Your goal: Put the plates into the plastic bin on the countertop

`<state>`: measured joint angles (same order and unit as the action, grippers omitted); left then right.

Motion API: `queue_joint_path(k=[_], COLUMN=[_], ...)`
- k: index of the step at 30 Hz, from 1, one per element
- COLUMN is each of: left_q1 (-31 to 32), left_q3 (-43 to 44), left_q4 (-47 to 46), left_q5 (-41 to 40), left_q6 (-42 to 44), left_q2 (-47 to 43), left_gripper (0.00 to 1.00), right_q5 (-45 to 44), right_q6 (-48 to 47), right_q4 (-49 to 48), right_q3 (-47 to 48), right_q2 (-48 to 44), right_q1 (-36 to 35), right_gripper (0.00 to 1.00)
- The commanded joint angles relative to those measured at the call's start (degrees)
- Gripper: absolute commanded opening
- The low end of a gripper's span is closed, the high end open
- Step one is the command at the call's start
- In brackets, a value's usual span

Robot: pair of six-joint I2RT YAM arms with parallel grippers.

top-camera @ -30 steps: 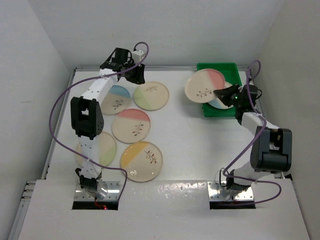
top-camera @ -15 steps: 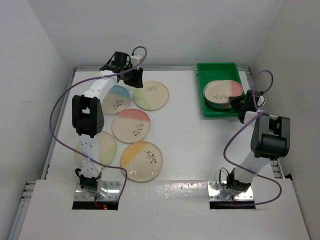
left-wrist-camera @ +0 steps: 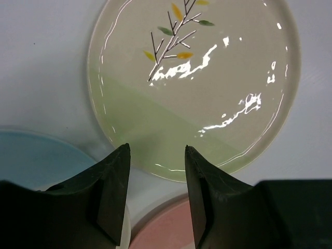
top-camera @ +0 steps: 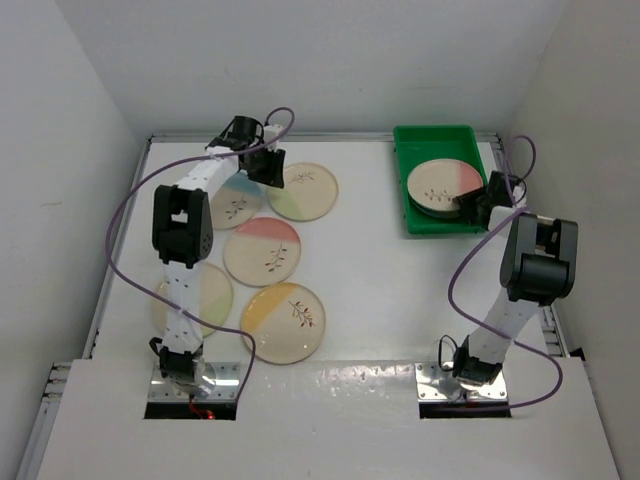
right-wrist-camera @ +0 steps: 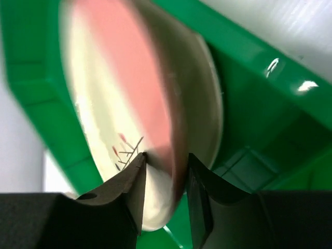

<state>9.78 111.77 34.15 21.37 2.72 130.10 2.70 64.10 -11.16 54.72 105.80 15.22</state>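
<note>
— What do we have on the left?
— Our left claw hangs open over the near rim of the green plate. It lies flat on the worktop, green part toward the near left.
— And on the right?
— The pink plate lies in the green bin, pink part rightward. Our right claw straddles its rim; we cannot tell if it presses.

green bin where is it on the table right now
In the top view, the green bin sits at the far right of the countertop, with the right gripper at its right rim.
</note>
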Motion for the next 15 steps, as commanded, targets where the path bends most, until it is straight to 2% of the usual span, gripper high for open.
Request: queue_joint_path(k=[1,3,4,8,15], left_q1=[-0.9,-0.9,-0.9,-0.9,-0.9], left_q3=[1.9,2.6,3.4,4.8,5.7], left_q4=[-0.6,-1.1,-1.1,-2.8,-2.8], left_q5=[-0.7,-0.7,-1.2,-2.3,-8.8], left_q6=[-0.7,-0.7,-0.7,-0.7,1.8], left_q2=[1.9,2.6,3.2,3.8,4.8], left_gripper=[0.49,0.49,0.49,0.5,0.5], right_q5=[-2.3,-2.5,-2.5,-4.7,-15.1], right_q6=[-5.0,-7.0,-8.2,-11.1,-22.0], right_q4=[9.6,16.2,18.3,20.5,28.6], right_q3=[7.5,12.6,14.3,15.4,20.2], right_q2=[2.4,4.8,5.5,5.6,1.9], right_q1=[-0.3,-0.3,-0.5,-1.5,-6.1], right_gripper=[0.37,0.43,0.51,0.64,0.76])
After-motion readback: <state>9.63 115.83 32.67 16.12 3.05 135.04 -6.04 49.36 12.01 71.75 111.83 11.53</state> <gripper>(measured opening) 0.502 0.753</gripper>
